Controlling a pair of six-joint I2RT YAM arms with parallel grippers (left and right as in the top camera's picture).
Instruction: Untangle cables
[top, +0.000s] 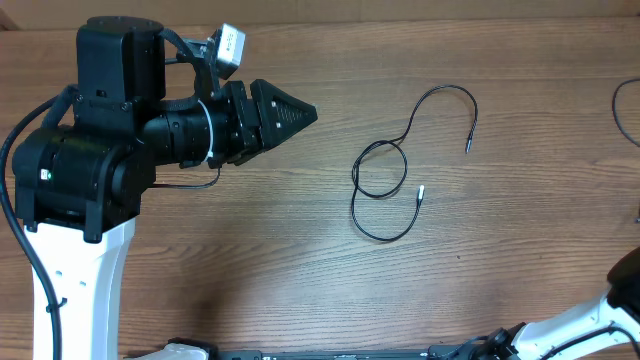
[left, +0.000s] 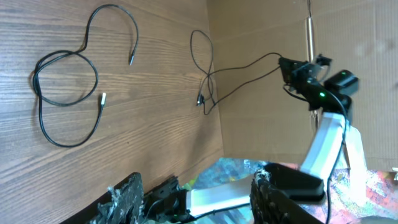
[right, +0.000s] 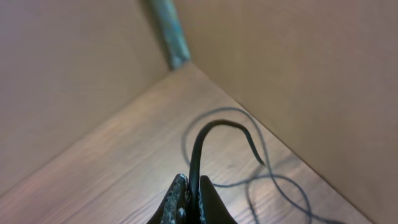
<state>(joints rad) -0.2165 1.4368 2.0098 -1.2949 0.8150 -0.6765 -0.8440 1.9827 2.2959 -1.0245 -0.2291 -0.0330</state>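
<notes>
One thin black cable (top: 353, 205) lies loose mid-table in a loop, its two plug ends apart; the left wrist view shows this cable (left: 39, 112) too. A second cable (top: 617, 105) shows at the table's right edge. My right gripper (right: 191, 183) is shut on this second cable (right: 194, 155), which arches up from the jaws. The left wrist view shows the right gripper (left: 289, 65) raised, with the cable (left: 242, 66) hanging from it to the table. My left gripper (top: 305, 113) points right, well left of the loop. In its own view the left gripper (left: 198, 183) is open and empty.
Cardboard walls (left: 280, 31) stand along the far and right sides of the wooden table (top: 250, 260). The left arm's black body (top: 100, 150) fills the left side. The right arm's white link (top: 585, 320) sits at the bottom right corner.
</notes>
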